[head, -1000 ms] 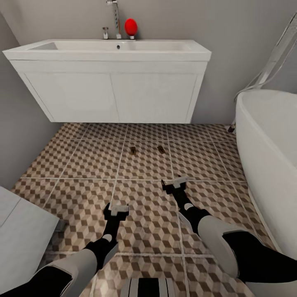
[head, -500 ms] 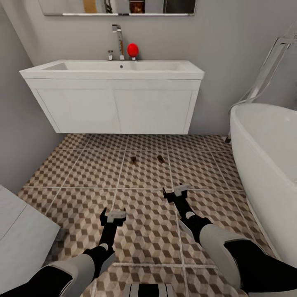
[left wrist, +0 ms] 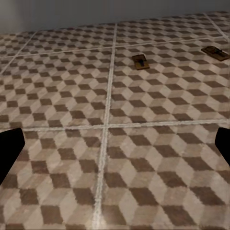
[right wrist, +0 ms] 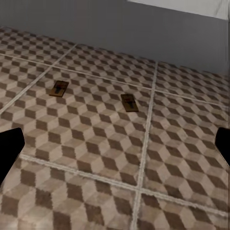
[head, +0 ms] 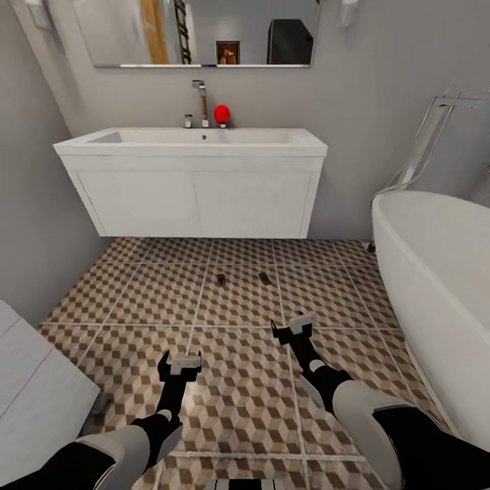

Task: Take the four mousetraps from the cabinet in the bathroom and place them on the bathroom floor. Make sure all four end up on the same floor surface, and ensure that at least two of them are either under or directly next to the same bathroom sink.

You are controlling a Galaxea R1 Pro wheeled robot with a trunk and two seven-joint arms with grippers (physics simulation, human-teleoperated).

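Bathroom floor (head: 136,299), cube-pattern tiles, runs from the robot up to the wall. Tub (head: 442,272) at right, white unit (head: 34,381) at left edge. Sink (head: 197,143) on a white wall-hung vanity straight ahead, faucet and a red ball on its rim, mirror above.

Two mousetraps lie flat on the floor in front of the vanity, not under it, near each other but apart: left mousetrap (head: 220,279) and right mousetrap (head: 264,278). Also in the wrist views: left mousetrap (left wrist: 140,62) (right wrist: 59,88), right mousetrap (left wrist: 214,52) (right wrist: 129,102). Their long axes run roughly away from the robot toward the vanity, the right one skewed a bit. Which end is the spring end: too small to tell.

Left claw (head: 180,364) and right claw (head: 294,325) are both wide open and empty, hovering low over the tiles. Traps sit ahead of both claws, between their lines; the right claw is nearer.

Judgement: two of four placed, the other two and the cabinet lie elsewhere, so the next move likely turns away from here.
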